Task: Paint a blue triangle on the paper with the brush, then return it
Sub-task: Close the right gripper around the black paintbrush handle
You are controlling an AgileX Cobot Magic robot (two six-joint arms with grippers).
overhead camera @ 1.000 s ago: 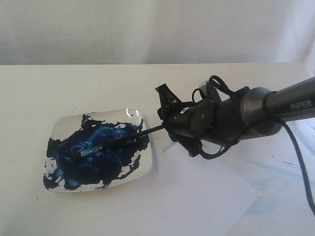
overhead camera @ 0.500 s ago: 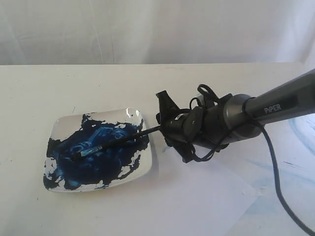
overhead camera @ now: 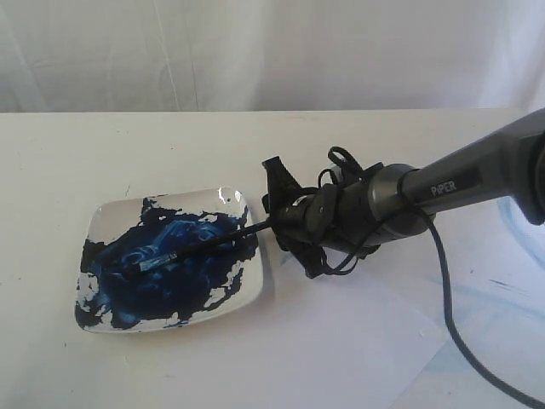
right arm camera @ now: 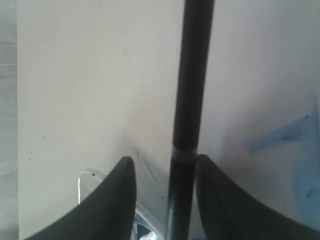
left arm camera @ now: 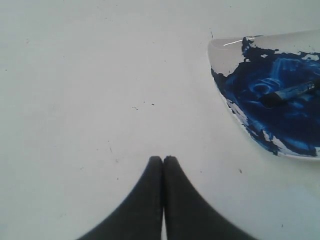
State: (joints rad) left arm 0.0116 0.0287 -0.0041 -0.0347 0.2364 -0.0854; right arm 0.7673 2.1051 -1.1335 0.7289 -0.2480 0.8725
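Note:
The brush lies in the square white dish, which is smeared with dark blue paint. Its bristles rest in the paint and its black handle sticks out over the dish's right rim. My right gripper is open, with one jaw on each side of the handle end and a gap to the left one. The right wrist view shows the handle running between the open right gripper. The paper lies flat under and in front of the right arm. The blue triangle is out of view. My left gripper is shut and empty over bare table beside the dish.
Faint pale-blue smears mark the surface at the right. A black cable hangs from the right arm across the paper's right corner. A white curtain closes off the back of the table.
My right arm has slid left toward the dish, bringing its open jaws further along the brush handle. The brush and dish have not moved.

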